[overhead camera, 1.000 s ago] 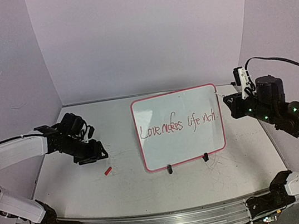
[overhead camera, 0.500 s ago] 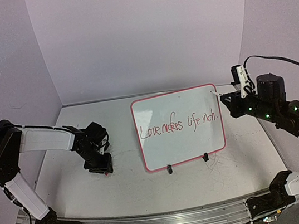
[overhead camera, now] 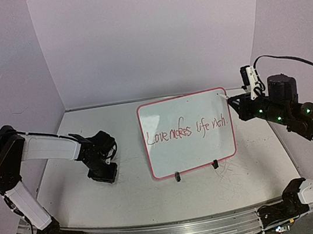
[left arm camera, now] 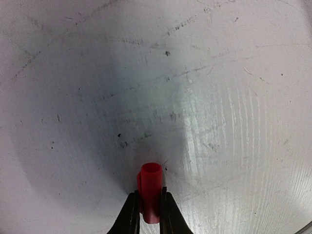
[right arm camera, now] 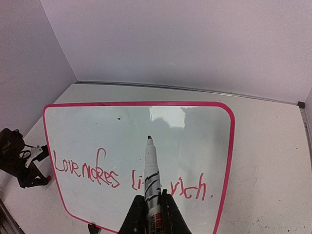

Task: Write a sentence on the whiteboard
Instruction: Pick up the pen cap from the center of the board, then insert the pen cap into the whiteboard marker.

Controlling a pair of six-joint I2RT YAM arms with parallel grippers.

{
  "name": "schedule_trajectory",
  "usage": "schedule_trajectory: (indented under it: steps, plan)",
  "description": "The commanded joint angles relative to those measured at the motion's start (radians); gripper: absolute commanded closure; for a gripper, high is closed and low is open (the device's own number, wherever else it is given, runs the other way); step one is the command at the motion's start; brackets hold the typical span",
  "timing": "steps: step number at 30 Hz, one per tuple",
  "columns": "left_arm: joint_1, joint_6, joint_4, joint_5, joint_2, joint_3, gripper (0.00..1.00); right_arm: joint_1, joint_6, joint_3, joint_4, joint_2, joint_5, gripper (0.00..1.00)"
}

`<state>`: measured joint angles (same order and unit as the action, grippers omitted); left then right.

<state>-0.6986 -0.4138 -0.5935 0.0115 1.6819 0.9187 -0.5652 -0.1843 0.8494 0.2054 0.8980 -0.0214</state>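
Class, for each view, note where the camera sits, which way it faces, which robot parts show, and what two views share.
Top external: above and behind the arms, looking down at the table and whiteboard; left arm and right arm show.
Left wrist: on the left arm, facing down at the table; left fingers pinch a red cap.
Right wrist: on the right arm, facing the whiteboard and sentence; right fingers hold a marker.
Shared: whiteboard, in top external and right wrist.
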Motion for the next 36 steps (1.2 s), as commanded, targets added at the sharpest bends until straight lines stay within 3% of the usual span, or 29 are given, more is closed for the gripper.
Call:
schedule_trajectory:
  steps: [1, 8, 10, 14, 18, 21, 25, 36]
  plan:
    - [-0.008, -0.012, 0.003, 0.063, -0.128, -0.039, 0.9, 0.002, -0.045, 0.106, -0.019, 0.019, -0.071, 1.0]
    - [-0.006, 0.014, -0.01, 0.139, -0.47, 0.064, 1.0, 0.002, -0.1, 0.23, 0.05, 0.077, -0.249, 1.0]
    - [-0.007, 0.092, 0.036, 0.094, -0.537, 0.11, 1.0, 0.002, -0.128, 0.261, 0.057, 0.102, -0.332, 1.0]
    - [-0.025, 0.291, 0.167, -0.125, -0.593, 0.15, 1.0, 0.001, -0.188, 0.341, 0.089, 0.203, -0.537, 1.0]
    - [-0.16, 0.492, 0.187, -0.052, -0.545, 0.204, 1.0, -0.057, -0.245, 0.425, 0.135, 0.325, -0.678, 1.0]
    - [-0.246, 0.64, 0.219, 0.05, -0.527, 0.208, 1.0, -0.119, -0.257, 0.476, 0.2, 0.413, -0.705, 1.0]
    - [-0.277, 0.781, 0.255, 0.071, -0.505, 0.184, 1.0, -0.219, -0.267, 0.519, 0.224, 0.488, -0.679, 1.0]
    - [-0.3, 0.895, 0.256, 0.066, -0.487, 0.138, 1.0, -0.304, -0.281, 0.63, 0.207, 0.602, -0.627, 1.0]
